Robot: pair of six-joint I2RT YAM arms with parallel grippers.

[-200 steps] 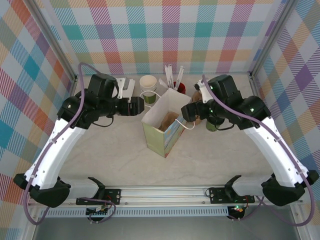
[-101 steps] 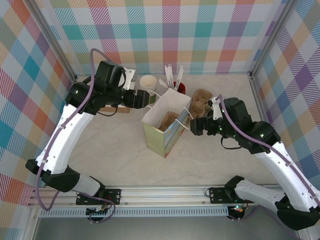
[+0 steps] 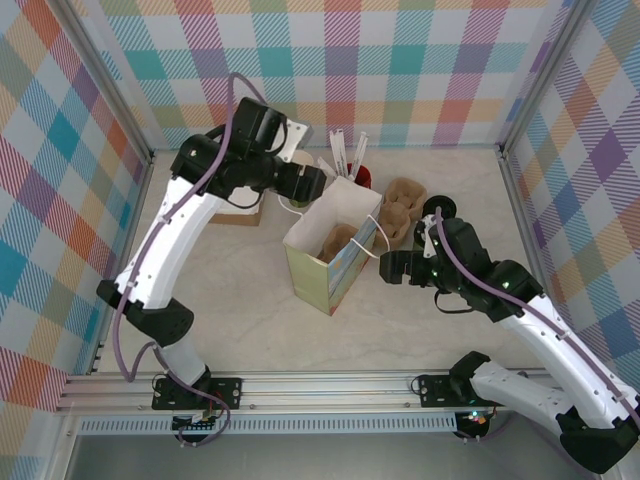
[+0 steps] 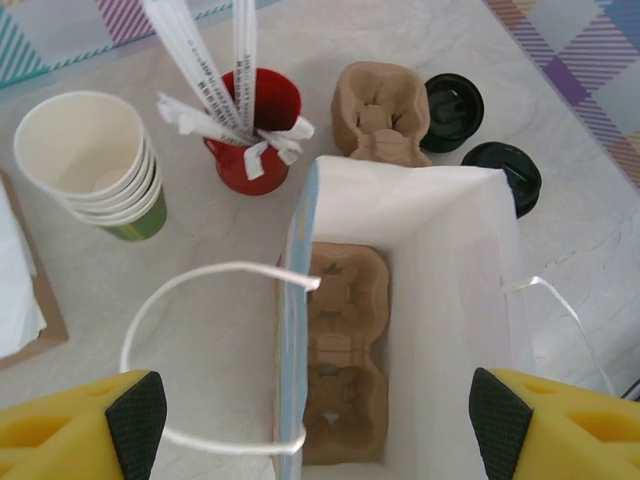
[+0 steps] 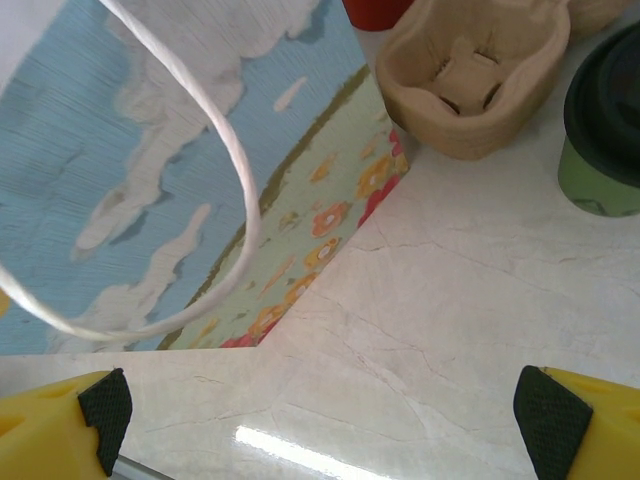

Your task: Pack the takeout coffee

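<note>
L gripper (image 4: 318, 420) hangs over the open paper bag (image 4: 400, 180), fingers (image 4: 135, 420) spread wide, holding nothing. R gripper (image 5: 325, 410) sits low by the bag's printed side, jaws wide too, empty; a handle loop (image 5: 247, 190) lies btw it and the bag. Takeout coffee (image 5: 603, 120) stands on the table just beside a loose carrier (image 5: 480, 70). From above, a black lid (image 4: 452, 110) and a 2nd lid (image 4: 503, 175) sit by that carrier; unclear which is that cup. A 2nd carrier (image 4: 345, 360) lies in the bag. Red stick cup (image 4: 255, 130) and cup stack (image 4: 95, 165) stand behind.

Pale table (image 3: 230, 300), paper bag (image 3: 345, 272), takeout coffee (image 5: 610, 120)
</note>
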